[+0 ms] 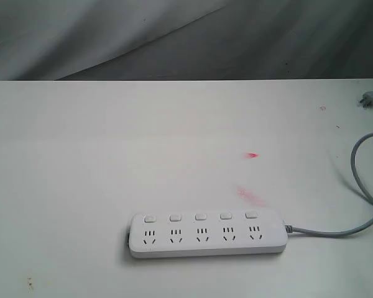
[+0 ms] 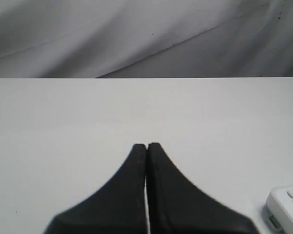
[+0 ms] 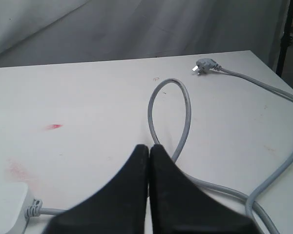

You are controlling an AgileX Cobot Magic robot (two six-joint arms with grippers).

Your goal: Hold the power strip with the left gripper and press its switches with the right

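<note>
The white power strip (image 1: pixel 207 234) lies flat near the table's front edge, with its row of square switches (image 1: pixel 200 216) above the sockets and a grey cord (image 1: pixel 360 186) leaving its right end. Neither arm shows in the exterior view. In the left wrist view my left gripper (image 2: pixel 146 146) is shut with nothing in it, and one end of the power strip (image 2: pixel 287 207) shows off to the side. My right gripper (image 3: pixel 149 146) is shut and empty above the looping cord (image 3: pixel 180 122); a corner of the power strip (image 3: pixel 7 207) is beside it.
A small grey plug (image 1: pixel 372 99) lies at the table's far right edge, also the plug (image 3: pixel 205 66) in the right wrist view. Red smears (image 1: pixel 252 155) mark the white table (image 1: pixel 81 155). A grey cloth backdrop (image 1: pixel 174 37) hangs behind.
</note>
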